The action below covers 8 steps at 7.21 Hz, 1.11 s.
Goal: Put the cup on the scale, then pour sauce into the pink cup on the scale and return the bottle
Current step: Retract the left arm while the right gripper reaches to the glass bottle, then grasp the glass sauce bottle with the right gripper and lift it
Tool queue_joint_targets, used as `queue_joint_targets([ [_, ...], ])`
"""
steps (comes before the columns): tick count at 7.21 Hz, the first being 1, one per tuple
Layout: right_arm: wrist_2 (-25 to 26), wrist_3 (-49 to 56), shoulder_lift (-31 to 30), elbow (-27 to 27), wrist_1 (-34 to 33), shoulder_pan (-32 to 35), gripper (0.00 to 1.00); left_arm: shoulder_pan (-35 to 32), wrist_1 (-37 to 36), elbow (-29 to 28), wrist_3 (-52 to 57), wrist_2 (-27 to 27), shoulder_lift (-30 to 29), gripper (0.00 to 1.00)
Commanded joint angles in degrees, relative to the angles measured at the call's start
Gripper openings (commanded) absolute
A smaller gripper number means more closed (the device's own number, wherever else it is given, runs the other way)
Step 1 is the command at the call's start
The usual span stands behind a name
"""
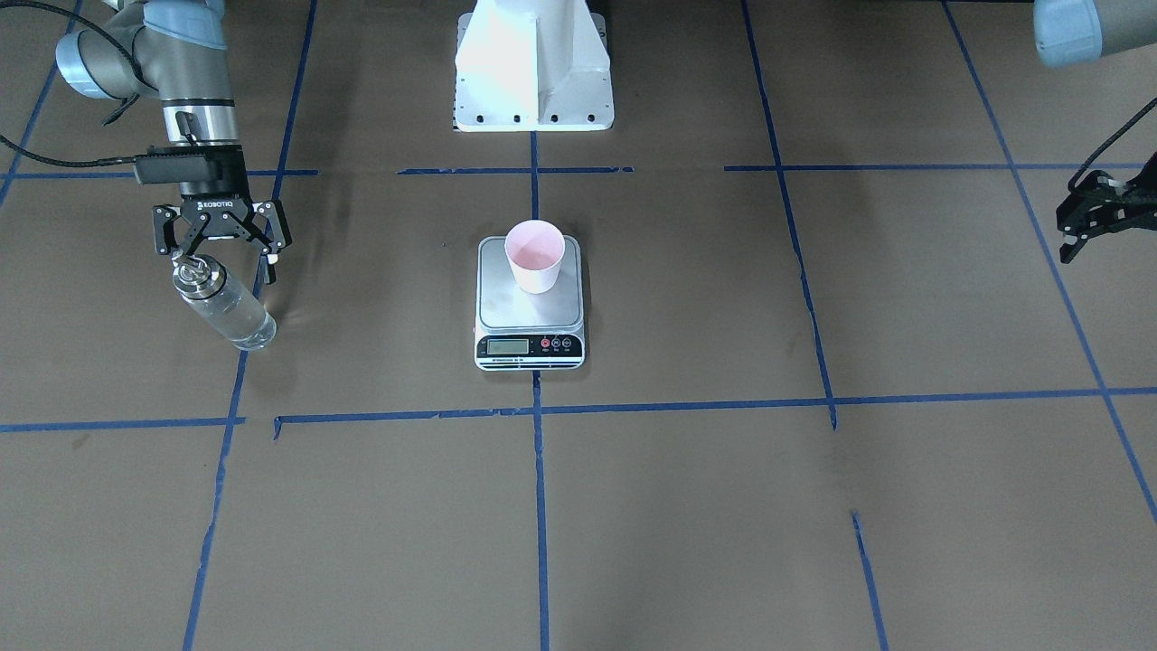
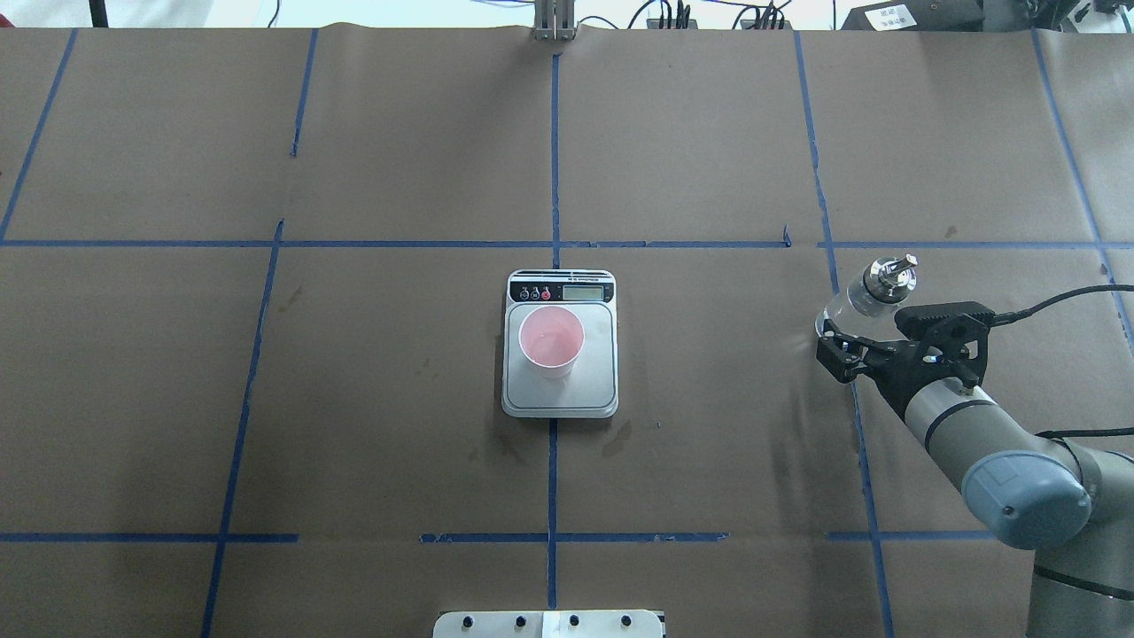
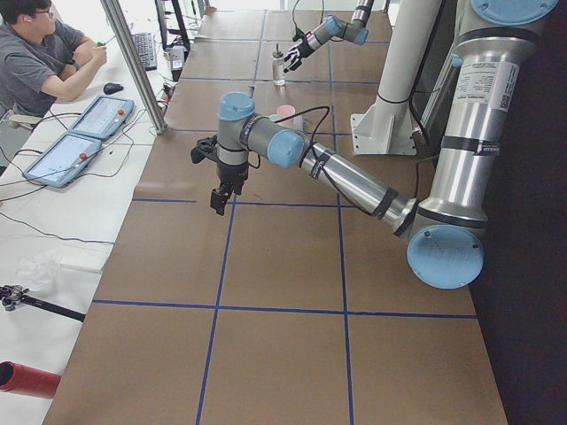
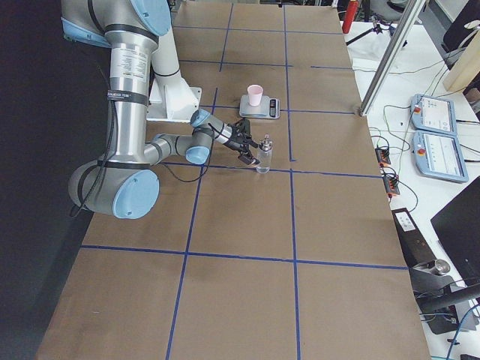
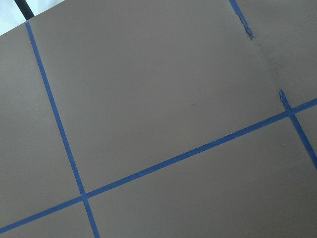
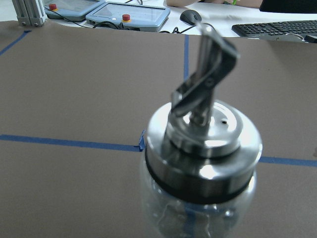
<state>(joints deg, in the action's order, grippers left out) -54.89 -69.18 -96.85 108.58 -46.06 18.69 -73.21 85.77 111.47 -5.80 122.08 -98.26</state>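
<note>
The pink cup [image 1: 535, 258] stands upright on the scale [image 1: 529, 316] at the table's middle, towards the platform's robot-side end. It also shows from overhead [image 2: 551, 341], with nothing to be seen in it. The clear glass bottle [image 1: 226, 307] with its silver cap and spout stands on the table to the robot's right, some liquid left in it. My right gripper [image 1: 221, 258] is open at the level of the bottle's neck, fingers spread and not touching it. The right wrist view is filled by the cap [image 6: 203, 144]. My left gripper [image 1: 1080, 221] hangs open and empty above the table, far to the left.
The arms' white base [image 1: 533, 72] stands behind the scale. Blue tape lines divide the brown paper table. In the side views an operator [image 3: 44, 62] sits beyond the far edge, with tablets [image 3: 84, 133] and cables.
</note>
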Motion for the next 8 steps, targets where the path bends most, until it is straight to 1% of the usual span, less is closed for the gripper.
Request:
queue_joint_targets([
  [1,0.22,0.19,1.05,-1.96,0.00,-0.14,1.00,0.00,0.01,-0.12,-0.01,0.09,0.00,1.00],
  [4,0.31,1.76,2.89,-4.69,0.18,0.03,1.00,0.17,0.01,-0.12,-0.18,0.44,-0.09,1.00],
  [8,0.93,3.08,3.07,-5.31,0.00,2.14,1.00,0.26,0.01,-0.20,-0.36,0.26,-0.44,1.00],
])
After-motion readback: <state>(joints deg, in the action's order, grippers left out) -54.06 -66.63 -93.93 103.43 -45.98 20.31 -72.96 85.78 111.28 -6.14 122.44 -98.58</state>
